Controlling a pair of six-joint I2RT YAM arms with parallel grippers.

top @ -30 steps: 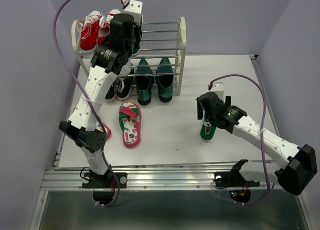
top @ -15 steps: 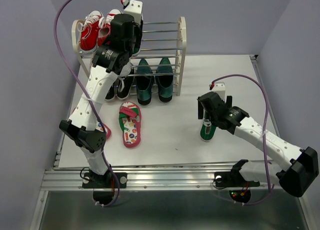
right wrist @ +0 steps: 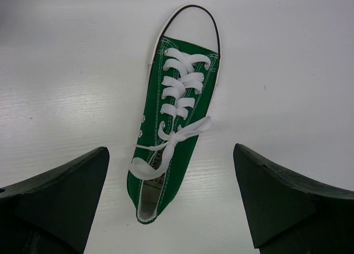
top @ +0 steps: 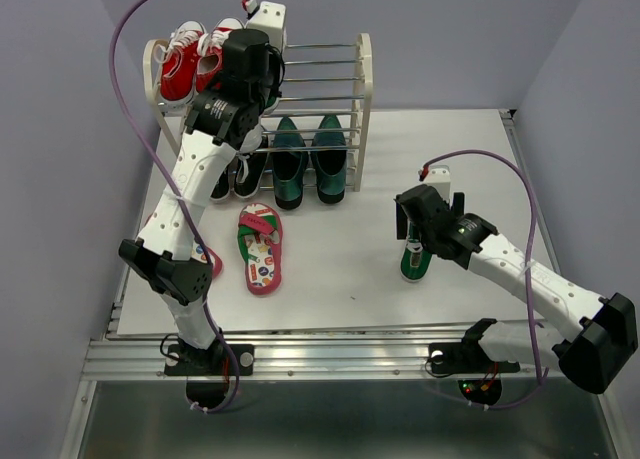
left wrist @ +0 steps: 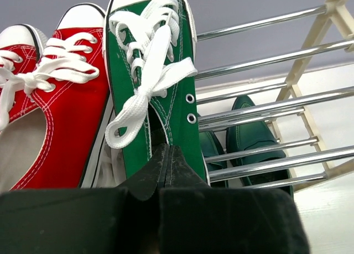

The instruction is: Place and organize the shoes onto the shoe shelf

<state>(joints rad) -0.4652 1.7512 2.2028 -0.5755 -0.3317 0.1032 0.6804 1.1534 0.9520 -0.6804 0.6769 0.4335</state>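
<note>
Barely shifted since earlier: right hand [right wrist: 170, 154] spread wide over loose green sneaker [right wrist: 177, 115] right of desk [top: 330, 269] middle; left hand [left wrist: 166, 157] pinching second green sneaker [left wrist: 160, 60] atop shelf [top: 365, 79], far-left corner.

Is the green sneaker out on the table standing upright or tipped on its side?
Upright. The right wrist view shows the green sneaker from above: laces and opening face the camera, sole down on the table.

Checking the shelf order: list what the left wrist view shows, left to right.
Two red sneakers → green sneaker → dark green loafers, behind the rods → cream shelf side frame.
</note>
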